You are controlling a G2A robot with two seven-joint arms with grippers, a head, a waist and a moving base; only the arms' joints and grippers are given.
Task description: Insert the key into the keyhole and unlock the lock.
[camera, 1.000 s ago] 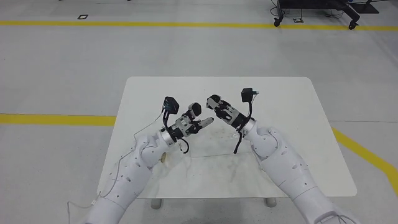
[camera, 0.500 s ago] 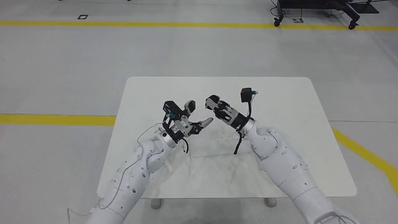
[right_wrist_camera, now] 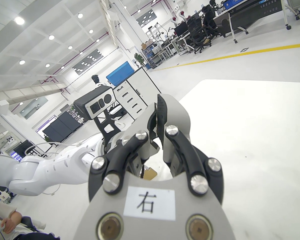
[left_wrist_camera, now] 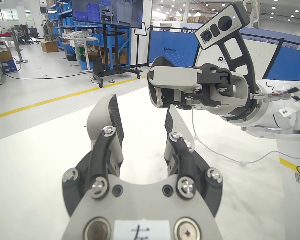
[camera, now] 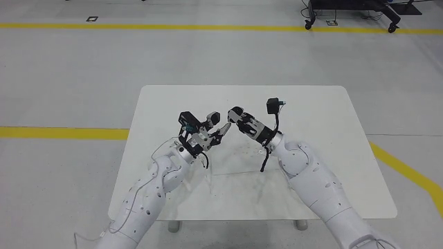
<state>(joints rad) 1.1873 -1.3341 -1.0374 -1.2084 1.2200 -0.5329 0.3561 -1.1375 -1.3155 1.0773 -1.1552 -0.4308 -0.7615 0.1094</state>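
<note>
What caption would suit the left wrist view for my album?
Left gripper, open, faces the shut right gripper over a white table.

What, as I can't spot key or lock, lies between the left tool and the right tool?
Nothing: in the left wrist view, the open left tool faces the shut right tool across a bare gap above the table.

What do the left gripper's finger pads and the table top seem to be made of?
Finger pads of the left gripper: probably black rubber, matte, judging by the fine ribbed texture. Table top: smooth white with a faint sheen, perhaps laminate or painted board; the look leaves this open.
</note>
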